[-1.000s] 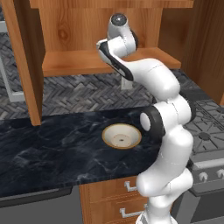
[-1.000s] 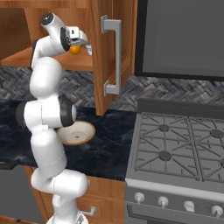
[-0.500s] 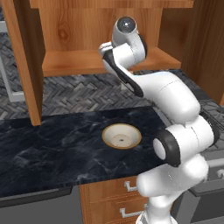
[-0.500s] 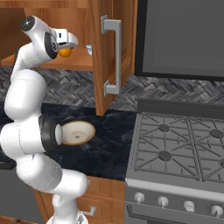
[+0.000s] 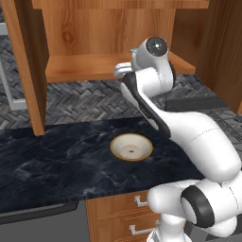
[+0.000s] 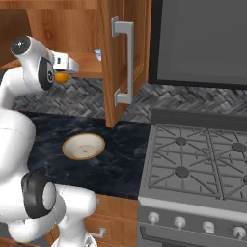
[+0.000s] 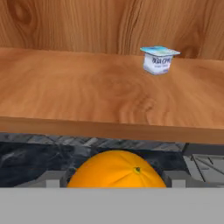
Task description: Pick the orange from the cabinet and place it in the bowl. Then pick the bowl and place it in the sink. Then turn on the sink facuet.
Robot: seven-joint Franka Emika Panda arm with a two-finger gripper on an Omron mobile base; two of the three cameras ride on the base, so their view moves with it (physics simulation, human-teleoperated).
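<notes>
The white arm's two-finger gripper [image 7: 114,180] stays clamped on the small round bright-orange fruit [image 7: 116,169], held just off the front edge of the warm-brown wooden cabinet shelf [image 7: 87,100]. A small white cup with a pale-blue lid [image 7: 158,60] sits on the shelf. The tan-rimmed cream bowl [image 5: 131,146] rests on the dark marble counter [image 5: 56,160] below.

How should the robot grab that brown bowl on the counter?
Probably by the rim, from straight above: the bowl sits upright on the counter, shallow and wide, so one finger inside and one outside suits it.
</notes>
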